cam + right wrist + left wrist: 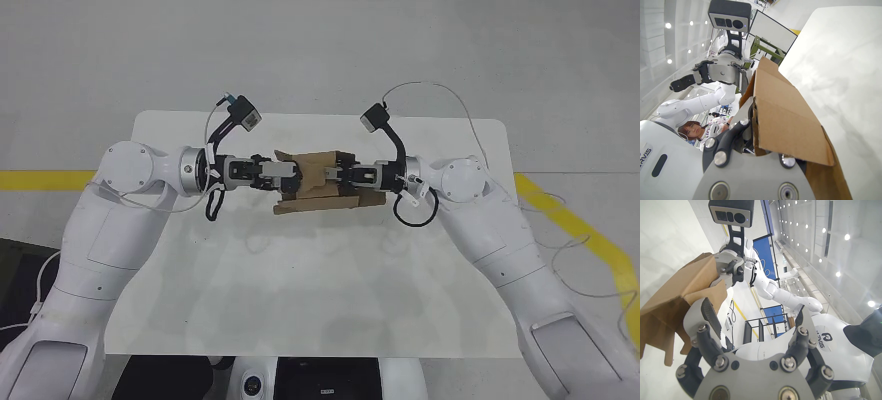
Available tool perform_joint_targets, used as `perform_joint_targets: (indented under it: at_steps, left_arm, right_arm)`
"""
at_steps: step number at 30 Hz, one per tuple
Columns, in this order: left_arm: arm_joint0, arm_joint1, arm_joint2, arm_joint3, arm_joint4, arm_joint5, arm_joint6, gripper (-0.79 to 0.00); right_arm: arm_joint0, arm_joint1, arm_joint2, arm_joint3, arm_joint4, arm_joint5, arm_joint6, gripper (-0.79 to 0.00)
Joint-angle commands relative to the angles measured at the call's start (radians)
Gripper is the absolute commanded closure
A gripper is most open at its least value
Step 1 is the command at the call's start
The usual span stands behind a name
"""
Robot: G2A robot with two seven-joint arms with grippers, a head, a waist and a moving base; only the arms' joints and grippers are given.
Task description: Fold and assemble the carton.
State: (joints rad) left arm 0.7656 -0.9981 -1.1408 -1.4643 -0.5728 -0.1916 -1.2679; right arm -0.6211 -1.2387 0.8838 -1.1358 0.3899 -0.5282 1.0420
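Carton (318,174) half-formed, over the table's (300,290) 12 o'clock side. Right gripper (347,178) pinches its 3 o'clock end. Left gripper (290,176) at 9 o'clock, jaws spread beside a flap. Likely flap-folding step; next, left should push the flap in while right holds.

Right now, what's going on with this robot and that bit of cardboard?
The robot is assembling a brown carton over a white table. Its right gripper is clamped on one end of the half-folded carton, holding it up. The left gripper is open at the other end, one finger beside a flap. Flaps stick out loose, so the box isn't finished.
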Motion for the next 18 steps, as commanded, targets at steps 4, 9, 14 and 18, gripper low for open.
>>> perform_joint_targets:
  at_steps: [4, 9, 14, 18]
  left_arm:
    - [0.007, 0.002, -0.01, 0.014, 0.002, 0.002, 0.003, -0.785]
    - [0.008, 0.002, -0.01, 0.028, 0.024, 0.006, 0.015, -0.785]
    - [0.004, 0.001, -0.012, 0.043, 0.032, 0.008, 0.027, -0.785]
    - [0.001, 0.001, -0.013, 0.048, 0.033, 0.008, 0.027, -0.785]
  right_arm:
    - [-0.015, 0.01, 0.038, -0.01, 0.0, 0.001, 0.002, 0.0]
    - [-0.032, 0.017, 0.049, -0.043, 0.0, 0.021, 0.048, 0.0]
    - [-0.047, 0.016, 0.037, -0.06, 0.014, 0.036, 0.089, 0.0]
    - [-0.048, 0.011, 0.021, -0.068, 0.028, 0.042, 0.117, 0.0]
